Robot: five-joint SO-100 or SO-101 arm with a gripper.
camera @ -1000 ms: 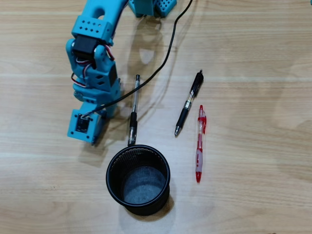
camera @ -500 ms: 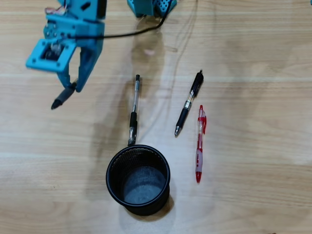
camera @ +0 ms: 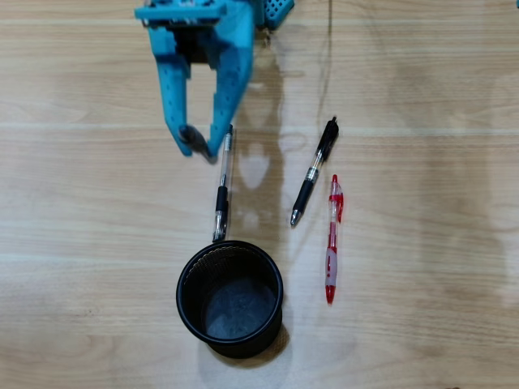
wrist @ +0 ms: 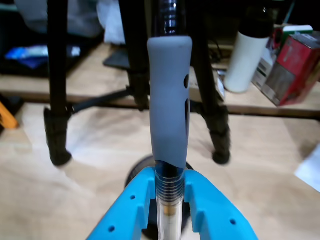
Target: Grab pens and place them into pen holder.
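Note:
High over the table, my blue gripper [camera: 195, 144] is shut on a pen [camera: 193, 139] whose dark tip shows between the fingers. In the wrist view that pen [wrist: 169, 100], grey-gripped with a clear barrel, stands clamped in the gripper [wrist: 169, 182]. Three pens lie on the wood: a black and clear one [camera: 222, 185] just under and right of the gripper, a black one [camera: 313, 172], and a red one [camera: 332, 240]. The black mesh pen holder [camera: 183, 285] stands upright below them; its inside looks empty. A dark round shape [wrist: 134, 172] shows behind the jaws.
The arm's blue base [camera: 272, 11] and a thin black cable [camera: 330, 49] are at the top edge. In the wrist view, black tripod legs [wrist: 56, 100] stand on the table, and a white bottle [wrist: 245, 55] and a red box [wrist: 292, 67] stand beyond it.
The gripper has lifted from beside the cup, swung out to the upper left with a pen, then moved right to hang above the black and clear pen's upper end.

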